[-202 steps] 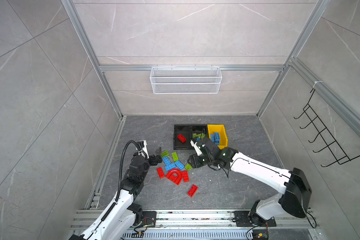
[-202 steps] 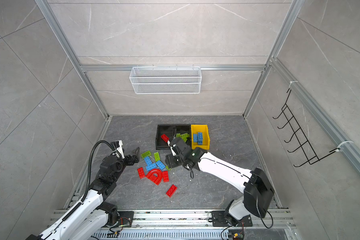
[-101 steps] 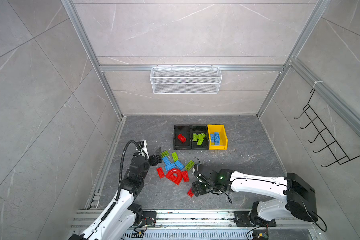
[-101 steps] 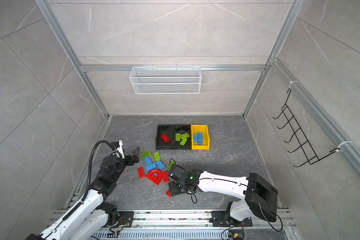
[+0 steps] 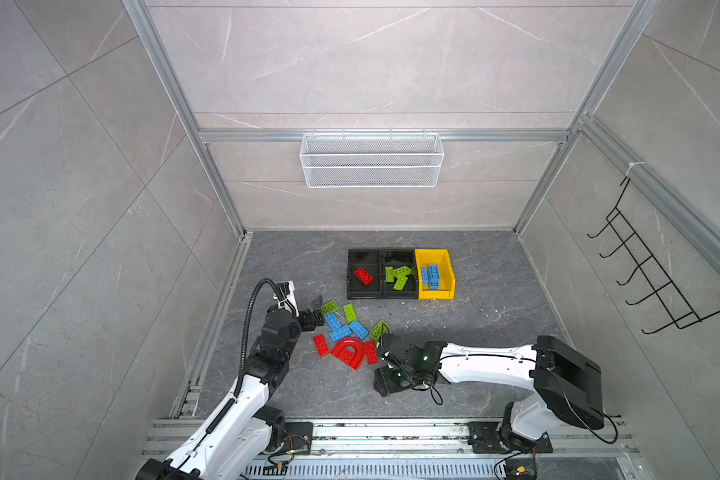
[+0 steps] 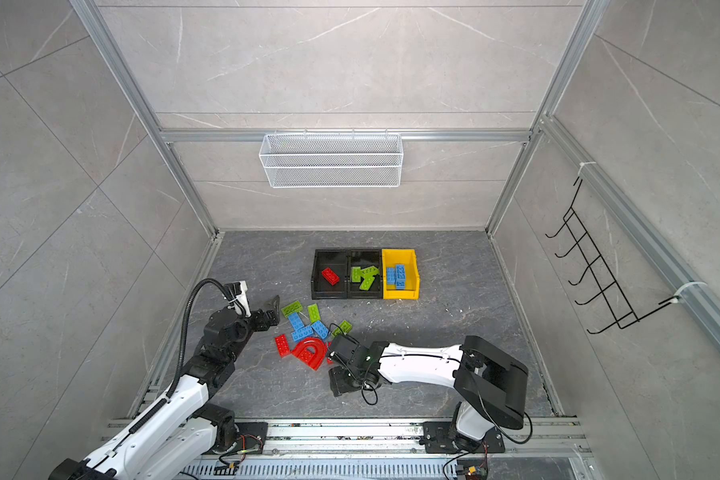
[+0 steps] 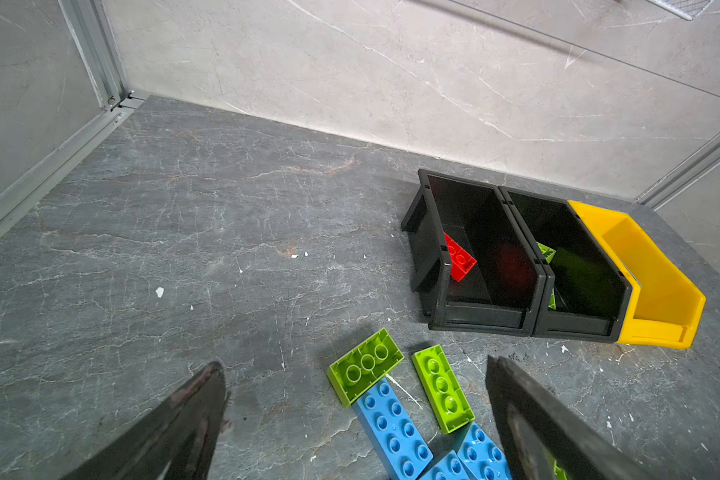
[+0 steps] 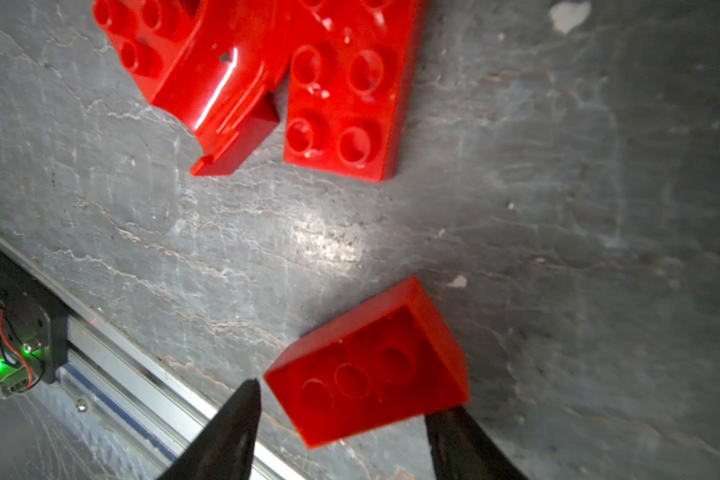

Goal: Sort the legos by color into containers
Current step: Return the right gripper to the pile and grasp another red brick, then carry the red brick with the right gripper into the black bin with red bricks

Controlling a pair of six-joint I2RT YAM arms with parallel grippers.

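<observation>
Down low, right tool (image 8: 350, 401) flanking red brick (image 8: 371, 365)

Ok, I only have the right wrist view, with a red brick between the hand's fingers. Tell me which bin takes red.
Observer: The end black bin; one red brick already lies in it.
Operator: Name what the other two bins hold.
Observer: The middle black bin holds green bricks, the yellow bin blue bricks.
Operator: Report the left side.
Observer: The left hand is open and empty, beside the loose pile.
</observation>
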